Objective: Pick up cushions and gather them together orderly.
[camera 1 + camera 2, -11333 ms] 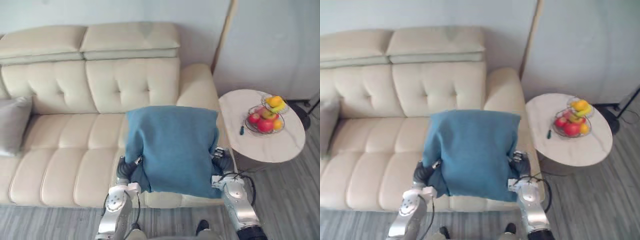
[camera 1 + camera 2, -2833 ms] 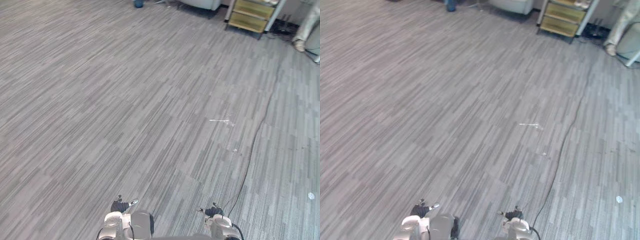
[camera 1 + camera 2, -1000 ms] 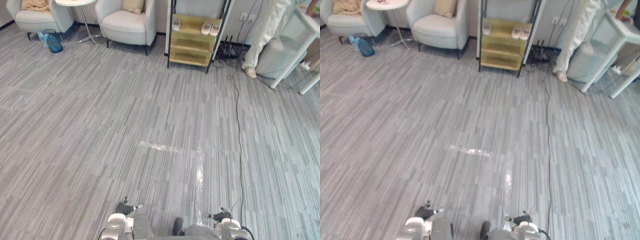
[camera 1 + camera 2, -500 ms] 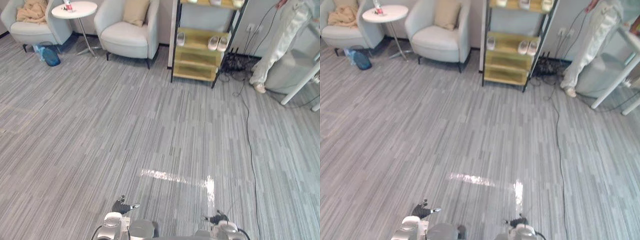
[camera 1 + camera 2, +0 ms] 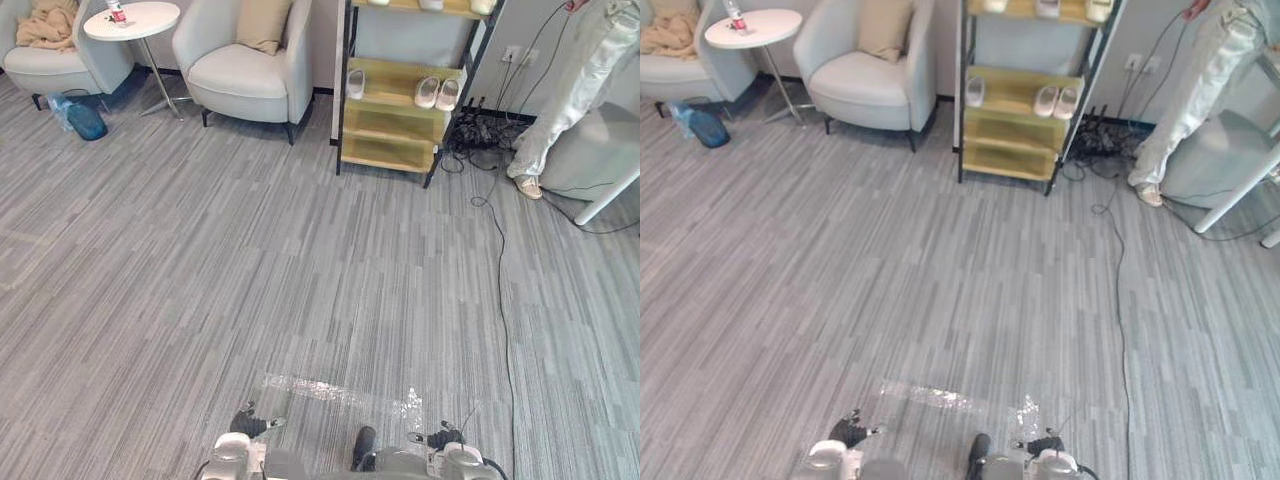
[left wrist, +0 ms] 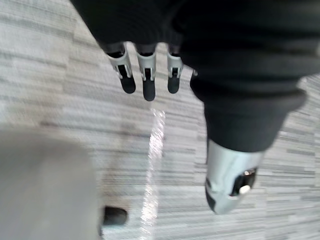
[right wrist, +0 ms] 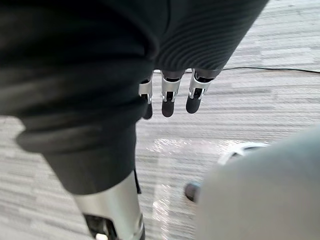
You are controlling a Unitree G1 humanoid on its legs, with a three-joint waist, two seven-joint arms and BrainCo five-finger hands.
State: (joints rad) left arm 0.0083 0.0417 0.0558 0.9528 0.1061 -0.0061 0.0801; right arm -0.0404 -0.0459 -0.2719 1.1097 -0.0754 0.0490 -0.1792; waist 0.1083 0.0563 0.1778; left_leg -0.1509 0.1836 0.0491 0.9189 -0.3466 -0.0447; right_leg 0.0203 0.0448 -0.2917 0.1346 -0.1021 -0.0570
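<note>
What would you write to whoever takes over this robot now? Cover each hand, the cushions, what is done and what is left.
Left hand: open, empty, low over the floor. Right hand: open, empty too.
Cushions: one tan cushion stands on the grey armchair far ahead, by the shoe shelf.
Done: blue cushion left on the sofa.
To do: walk over, pick up that cushion, probably set it with others.

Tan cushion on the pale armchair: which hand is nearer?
Left. The left hand is far back, roughly in line with the tan cushion; the right hand is offset further right.
</note>
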